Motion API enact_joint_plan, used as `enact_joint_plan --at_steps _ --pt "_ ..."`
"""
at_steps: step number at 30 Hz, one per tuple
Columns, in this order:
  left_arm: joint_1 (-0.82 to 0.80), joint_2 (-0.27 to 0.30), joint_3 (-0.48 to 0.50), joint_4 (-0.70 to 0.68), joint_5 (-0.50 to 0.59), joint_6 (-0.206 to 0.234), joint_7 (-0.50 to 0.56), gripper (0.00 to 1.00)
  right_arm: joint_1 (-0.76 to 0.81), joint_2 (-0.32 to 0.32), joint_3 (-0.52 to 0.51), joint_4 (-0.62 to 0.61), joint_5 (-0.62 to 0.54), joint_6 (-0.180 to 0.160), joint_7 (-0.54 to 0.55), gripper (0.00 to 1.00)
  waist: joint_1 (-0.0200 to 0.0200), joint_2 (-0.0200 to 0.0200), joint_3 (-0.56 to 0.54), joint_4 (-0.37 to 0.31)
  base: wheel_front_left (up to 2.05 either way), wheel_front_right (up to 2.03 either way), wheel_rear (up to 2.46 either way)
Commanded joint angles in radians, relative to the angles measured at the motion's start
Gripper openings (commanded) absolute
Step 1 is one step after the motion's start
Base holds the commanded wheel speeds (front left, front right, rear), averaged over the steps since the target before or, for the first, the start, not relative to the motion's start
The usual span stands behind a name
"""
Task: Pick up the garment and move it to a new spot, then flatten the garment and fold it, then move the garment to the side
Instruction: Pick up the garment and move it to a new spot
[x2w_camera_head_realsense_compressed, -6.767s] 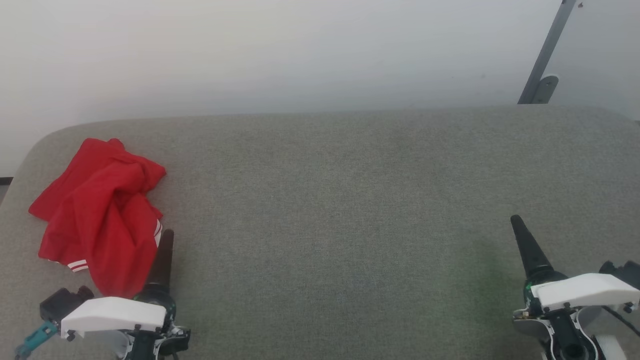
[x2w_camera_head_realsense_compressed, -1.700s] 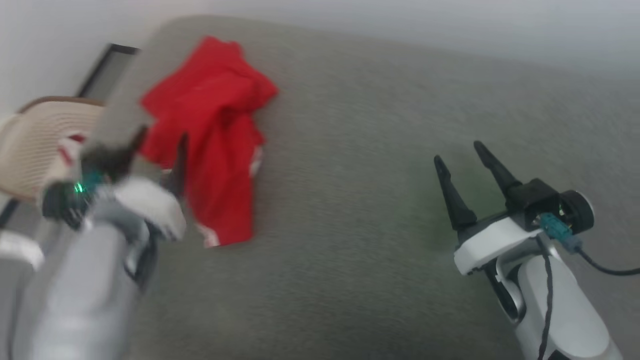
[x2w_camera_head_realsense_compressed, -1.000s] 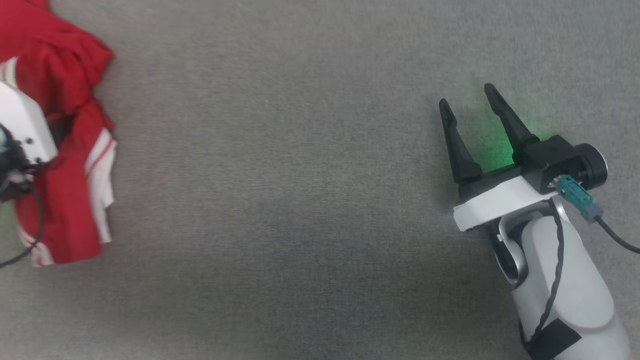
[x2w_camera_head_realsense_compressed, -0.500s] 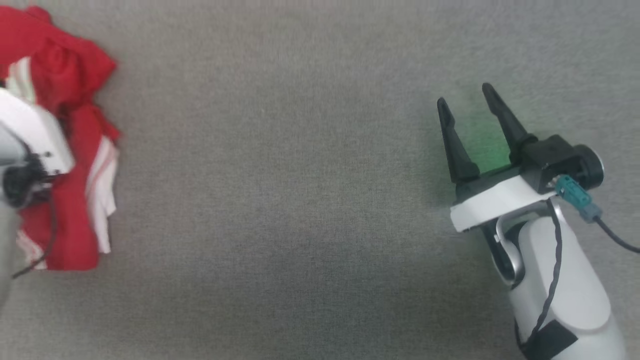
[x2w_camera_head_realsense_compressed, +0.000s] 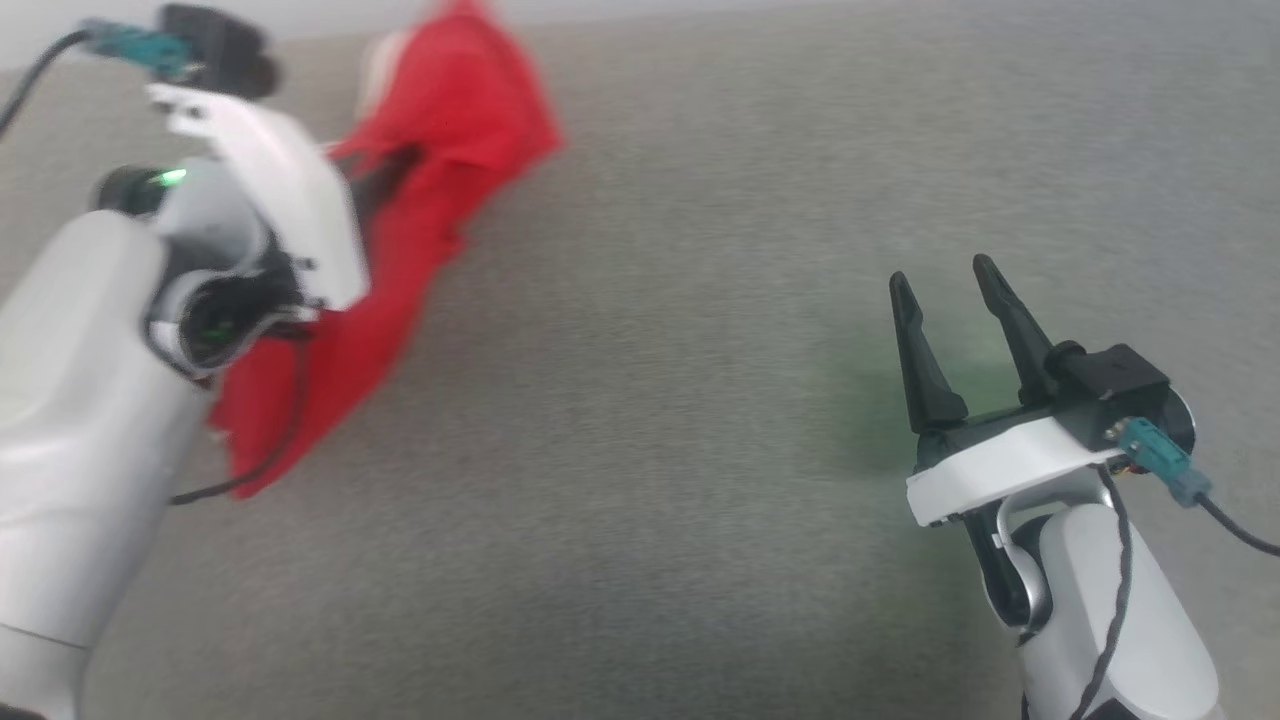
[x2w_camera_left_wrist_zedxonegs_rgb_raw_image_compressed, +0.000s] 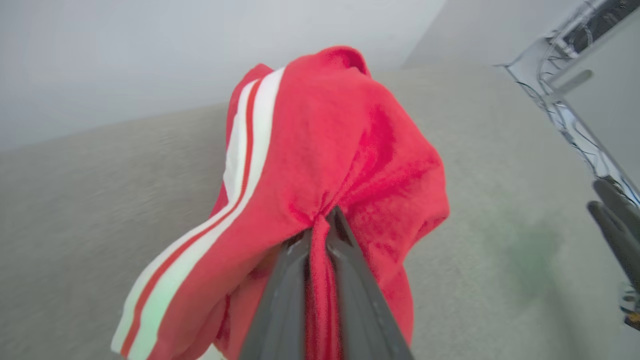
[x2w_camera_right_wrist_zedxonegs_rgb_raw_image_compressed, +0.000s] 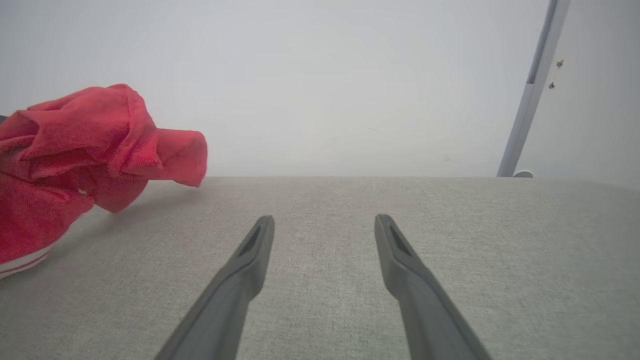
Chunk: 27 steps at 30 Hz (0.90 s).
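Grey cushion (x2w_camera_head_realsense_compressed: 650, 450) separates the garment (x2w_camera_head_realsense_compressed: 440, 180) from the right end effector (x2w_camera_head_realsense_compressed: 940, 271).

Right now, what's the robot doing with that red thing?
The robot's left hand is shut on a bunch of the red garment, with part of it raised off the grey surface. Its right hand is open and holds nothing. The garment is crumpled, not yet flattened or folded.

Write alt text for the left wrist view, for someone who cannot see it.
The left gripper is shut on a fold of the red garment, which drapes around its fingers over a grey fabric surface, a double white stripe running down its left side. The right gripper shows at the right edge.
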<state>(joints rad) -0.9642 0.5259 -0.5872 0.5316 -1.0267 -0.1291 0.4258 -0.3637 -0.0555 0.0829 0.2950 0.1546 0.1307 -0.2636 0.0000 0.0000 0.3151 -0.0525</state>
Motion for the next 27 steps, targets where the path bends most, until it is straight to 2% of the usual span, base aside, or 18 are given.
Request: enact_joint_plan --at_steps 1,2,5,10,14,16,21,27 --pt "-0.014 -0.015 -0.022 -0.058 -0.027 -0.001 0.028 0.0 0.012 0.006 0.0 -0.01 0.031 0.0 -0.001 1.0 0.0 0.0 -0.004 -0.055 0.0 0.0 0.0" --pt "-0.014 -0.015 -0.022 -0.058 -0.027 -0.001 0.028 0.0 0.012 0.006 0.0 -0.01 0.031 0.0 -0.001 1.0 0.0 0.0 -0.004 -0.055 0.0 0.0 0.0" --pt "-0.032 -0.032 -0.066 -0.15 -0.056 -0.001 0.075 0.0 0.012 0.005 0.007 -0.02 0.085 0.0 -0.001 1.0 0.0 0.0 0.006 -0.119 0.0 0.0 0.0" --pt "-0.092 -0.118 -0.096 -0.223 -0.109 -0.001 0.125 0.0 0.019 0.005 0.017 -0.032 0.163 0.0 -0.001 1.0 0.0 0.0 0.038 -0.233 0.0 0.0 0.0" --pt "-0.156 -0.191 -0.072 -0.166 -0.135 0.019 0.118 0.0 0.031 0.006 0.017 -0.032 0.212 0.0 -0.001 1.0 0.0 0.0 0.069 -0.309 0.0 0.0 0.0" --pt "-0.186 -0.207 -0.07 -0.109 -0.127 0.026 0.11 0.0 0.03 0.006 0.014 -0.034 0.231 0.0 -0.001 1.0 0.0 0.0 0.086 -0.341 0.0 0.0 0.0" --pt "-0.24 -0.147 -0.105 0.118 -0.041 0.021 0.104 0.0 0.022 0.006 0.026 -0.038 0.289 0.0 -0.001 1.0 0.0 0.0 0.128 -0.419 0.0 0.0 0.0" --pt "-0.249 -0.066 -0.227 0.273 0.055 0.004 0.185 0.0 0.018 0.006 0.036 -0.049 0.321 0.0 -0.001 1.0 0.0 0.0 0.152 -0.448 0.0 0.0 0.0"
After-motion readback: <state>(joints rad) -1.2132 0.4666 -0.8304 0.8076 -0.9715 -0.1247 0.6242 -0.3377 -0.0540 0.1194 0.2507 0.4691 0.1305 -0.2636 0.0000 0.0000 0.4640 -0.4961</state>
